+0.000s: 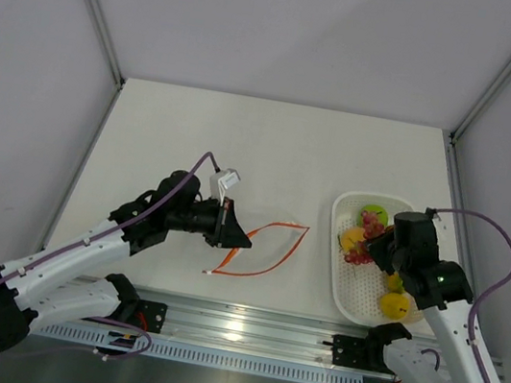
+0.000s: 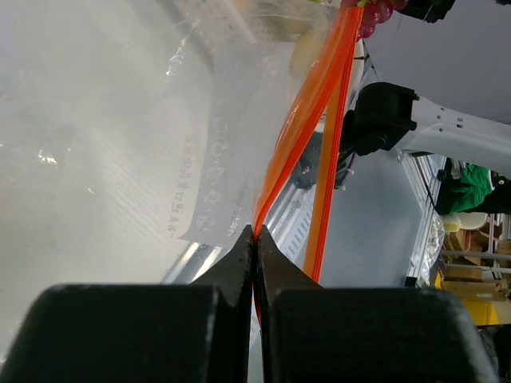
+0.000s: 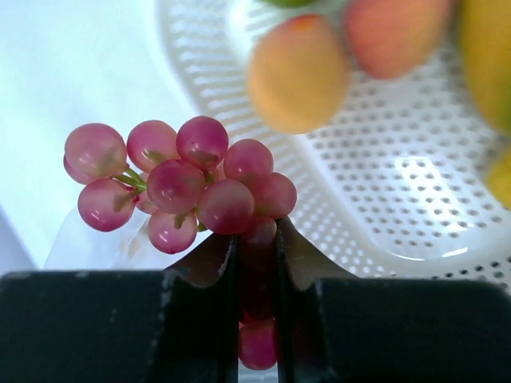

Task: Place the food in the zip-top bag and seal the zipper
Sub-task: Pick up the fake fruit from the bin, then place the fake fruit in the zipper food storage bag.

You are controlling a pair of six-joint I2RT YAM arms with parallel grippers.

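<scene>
My right gripper (image 3: 255, 239) clamps the red cluster (image 3: 180, 183) at the tray (image 3: 383, 183), my left gripper (image 2: 254, 233) pinches the zipper (image 2: 307, 120); next I carry the fruit into the zip-top bag (image 1: 261, 246).

No word, brand or number is showing clearly enough to be read in any of the views. The only print is sitting on the clear film of the zip-top bag (image 2: 204, 187). In the left wrist view, two faint pale rows of small characters and symbols are running slantwise down the plastic. They are appearing washed out against the bright background, so it cannot be told whether they are letters, figures or mere marks.
</scene>
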